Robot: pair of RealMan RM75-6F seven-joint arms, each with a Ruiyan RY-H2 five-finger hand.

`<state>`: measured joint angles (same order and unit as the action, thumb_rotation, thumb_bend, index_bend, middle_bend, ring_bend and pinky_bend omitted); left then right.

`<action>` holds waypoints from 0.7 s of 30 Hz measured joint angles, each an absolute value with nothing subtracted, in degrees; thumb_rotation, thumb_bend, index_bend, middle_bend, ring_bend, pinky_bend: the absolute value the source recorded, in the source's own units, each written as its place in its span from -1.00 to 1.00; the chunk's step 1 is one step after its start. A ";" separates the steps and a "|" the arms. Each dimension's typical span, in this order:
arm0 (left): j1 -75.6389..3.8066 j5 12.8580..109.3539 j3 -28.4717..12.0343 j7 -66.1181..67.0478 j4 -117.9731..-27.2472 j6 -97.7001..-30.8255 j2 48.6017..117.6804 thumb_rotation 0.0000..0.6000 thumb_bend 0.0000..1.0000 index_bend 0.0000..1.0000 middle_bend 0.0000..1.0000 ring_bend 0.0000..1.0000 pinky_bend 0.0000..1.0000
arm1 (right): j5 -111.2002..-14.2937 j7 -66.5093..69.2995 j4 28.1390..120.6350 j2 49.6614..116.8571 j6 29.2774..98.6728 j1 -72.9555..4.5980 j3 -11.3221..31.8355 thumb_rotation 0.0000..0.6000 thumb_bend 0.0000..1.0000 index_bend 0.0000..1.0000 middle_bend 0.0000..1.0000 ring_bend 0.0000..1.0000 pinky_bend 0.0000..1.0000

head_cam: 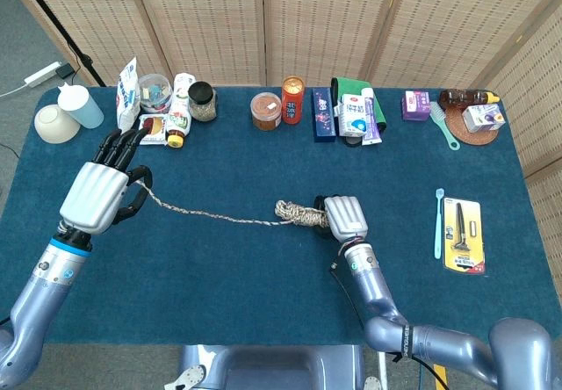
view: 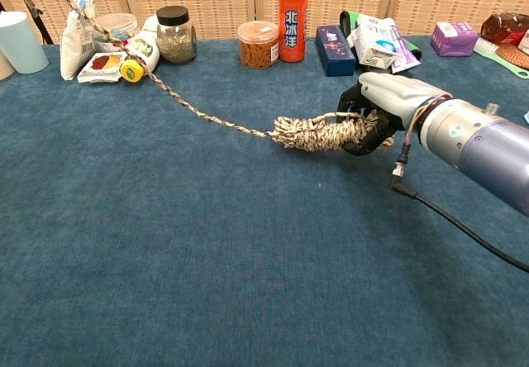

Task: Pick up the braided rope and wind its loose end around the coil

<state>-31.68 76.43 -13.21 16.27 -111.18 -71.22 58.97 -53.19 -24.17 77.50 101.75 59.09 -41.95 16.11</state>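
The braided rope's coil (head_cam: 299, 214) (view: 318, 132) is a speckled beige bundle held just above the blue table (head_cam: 263, 276). My right hand (head_cam: 345, 216) (view: 376, 111) grips the coil's right end, fingers wrapped round it. The loose end (head_cam: 206, 212) (view: 165, 90) runs in a slight sag from the coil up to the left. My left hand (head_cam: 104, 188) holds that end between thumb and fingers, raised above the table's left side. In the chest view the left hand is out of frame; only the rope rising to the top left corner shows.
Along the table's far edge stand a cup (head_cam: 82, 105), bowl (head_cam: 57, 123), snack packets (head_cam: 128, 84), jars (head_cam: 202, 101) (head_cam: 266, 111), an orange can (head_cam: 292, 99) and boxes (head_cam: 356, 113). A toothbrush (head_cam: 438, 222) and a packaged tool (head_cam: 463, 234) lie at the right.
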 measured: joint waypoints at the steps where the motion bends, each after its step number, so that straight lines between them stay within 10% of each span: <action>1: -31.79 76.40 -13.58 16.09 -111.55 -71.34 58.76 1.00 -0.14 0.19 -1.00 -1.00 -1.00 | -53.73 -23.46 77.64 101.39 58.83 -41.90 16.05 1.00 0.29 0.45 0.11 -0.09 0.23; 21: -45.69 59.11 -27.44 22.19 -110.01 -70.94 63.39 1.00 -0.15 0.21 -1.00 -1.00 -1.00 | -73.91 -3.29 87.06 91.68 51.75 -41.69 10.37 1.00 0.30 0.50 0.14 -0.06 0.23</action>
<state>-45.69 59.11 -27.44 22.19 -110.01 -70.94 63.39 -73.91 -3.29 87.06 91.68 51.75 -41.69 10.37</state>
